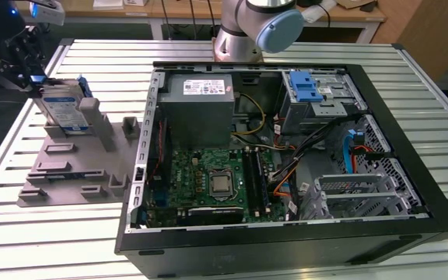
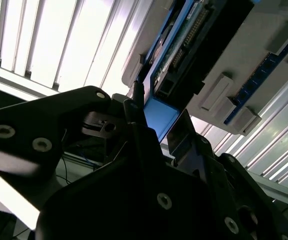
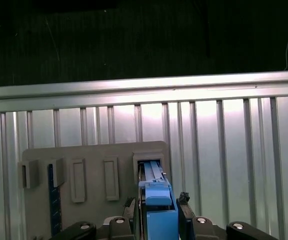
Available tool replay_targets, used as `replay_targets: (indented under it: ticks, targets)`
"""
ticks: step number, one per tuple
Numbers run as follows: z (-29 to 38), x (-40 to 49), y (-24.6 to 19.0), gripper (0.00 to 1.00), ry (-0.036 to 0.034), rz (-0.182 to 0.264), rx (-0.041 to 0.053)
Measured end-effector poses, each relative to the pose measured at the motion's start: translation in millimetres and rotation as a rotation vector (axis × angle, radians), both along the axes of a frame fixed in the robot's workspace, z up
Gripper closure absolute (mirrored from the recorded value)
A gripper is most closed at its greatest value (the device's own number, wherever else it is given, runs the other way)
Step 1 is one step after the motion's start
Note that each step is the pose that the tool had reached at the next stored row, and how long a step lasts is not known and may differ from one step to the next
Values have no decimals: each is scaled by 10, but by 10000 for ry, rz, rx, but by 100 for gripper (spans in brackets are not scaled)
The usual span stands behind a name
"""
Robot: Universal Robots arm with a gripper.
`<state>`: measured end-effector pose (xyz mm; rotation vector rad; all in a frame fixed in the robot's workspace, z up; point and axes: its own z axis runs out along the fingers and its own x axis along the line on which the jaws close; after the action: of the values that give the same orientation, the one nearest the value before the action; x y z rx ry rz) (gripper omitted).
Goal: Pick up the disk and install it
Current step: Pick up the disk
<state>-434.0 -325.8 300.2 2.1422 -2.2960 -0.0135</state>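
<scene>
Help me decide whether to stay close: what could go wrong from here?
The disk stands upright in a slot of the grey holder; a tilted lift by the gripper could jam it. Loose cables lie beside the drive cage in the open computer case; they could snag the disk.

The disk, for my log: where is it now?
The disk stands upright in the grey fixture at the exterior view's left, beside the open computer case.

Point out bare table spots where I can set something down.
Bare slats lie between the grey fixture and the near table edge, and at the exterior view's right of the computer case. Crowded: inside the case, and around the disk at the gripper.
</scene>
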Motion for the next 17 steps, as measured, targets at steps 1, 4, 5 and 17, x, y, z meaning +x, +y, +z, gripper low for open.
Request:
replay_targets:
  ticks: [1, 4, 5, 17]
  targets:
    - [-7, 0, 0, 55, -1, 0, -2]
    - [-24, 0, 0, 55, 0, 0, -11]
    - [-28, 0, 0, 55, 0, 0, -17]
    - [-57, 0, 0, 48, -1, 0, -46]
